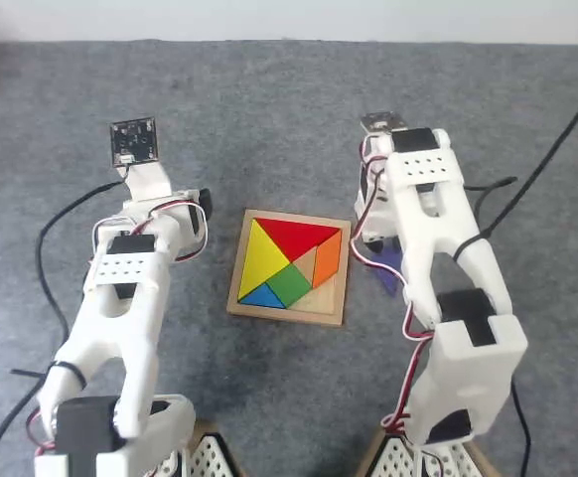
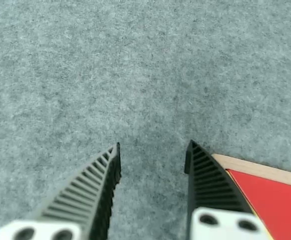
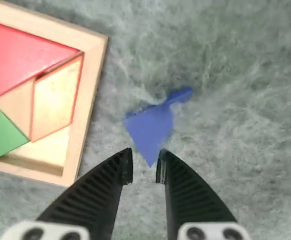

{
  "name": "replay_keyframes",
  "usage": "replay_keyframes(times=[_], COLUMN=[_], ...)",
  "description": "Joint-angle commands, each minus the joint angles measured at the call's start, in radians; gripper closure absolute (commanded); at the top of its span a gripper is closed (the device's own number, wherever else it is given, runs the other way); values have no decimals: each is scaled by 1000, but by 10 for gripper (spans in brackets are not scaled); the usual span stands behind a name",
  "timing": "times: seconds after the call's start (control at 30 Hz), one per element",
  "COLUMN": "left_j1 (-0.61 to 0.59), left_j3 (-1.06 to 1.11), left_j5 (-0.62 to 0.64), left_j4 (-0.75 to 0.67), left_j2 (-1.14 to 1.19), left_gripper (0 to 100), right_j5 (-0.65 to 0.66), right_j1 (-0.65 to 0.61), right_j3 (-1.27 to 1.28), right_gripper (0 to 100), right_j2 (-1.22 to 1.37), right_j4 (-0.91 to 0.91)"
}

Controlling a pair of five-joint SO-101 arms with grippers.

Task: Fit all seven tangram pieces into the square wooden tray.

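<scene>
The left fingers (image 2: 103, 180) stand well apart with nothing between them, above bare grey bench (image 2: 135, 60) at the left of the high view. One corner of the wooden tray (image 2: 250, 167) and its red triangle (image 2: 278, 202) sit just beside one fingertip. The tray (image 1: 341, 293) lies mid-frame in the high view, between the two arms. It holds the red triangle (image 1: 294, 237), a yellow triangle (image 1: 259, 258), a green piece (image 1: 289, 283), a small blue piece (image 1: 261, 295) and an orange piece (image 1: 328, 260), with bare wood showing along its lower right side. Right of the tray, at centre right and partly under the right arm, the loose blue triangle (image 1: 386, 272) lies flat on the bench, near the tray but apart from it. The right fingers (image 3: 103, 187) are only narrowly parted and hold nothing. The blue triangle (image 3: 150, 127) lies just ahead of them, its sharp corner aimed into the gap between the tips and its length slanting off to the right to a thin tab at the far end. The right arm is plainly the nearer one. Judged from this, the fingers would need to widen to take the piece across its broader part.
</scene>
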Motion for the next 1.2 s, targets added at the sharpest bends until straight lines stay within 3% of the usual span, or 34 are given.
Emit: replay_keyframes(times=[0.0, 0.13, 0.3, 0.73, 1.0, 1.17], left_j1=[8, 8, 8, 8, 8, 8], left_j3=[-12, -12, -12, -15, -12, -8], left_j5=[-11, -11, -11, -11, -11, -11], left_j4=[-23, -23, -23, -23, -23, -23], left_j2=[-34, -34, -34, -34, -34, -34], left_gripper=[793, 793, 793, 793, 793, 793], right_j5=[-20, -173, -229, -296, -338, -341], right_j1=[12, 25, -8, -96, -58, -58], right_j3=[107, 206, 235, 304, 393, 394], right_gripper=[864, 791, 697, 696, 697, 791], right_j2=[-18, -24, -24, -68, -68, -68], right_j4=[-136, -288, -338, -377, -475, -487])
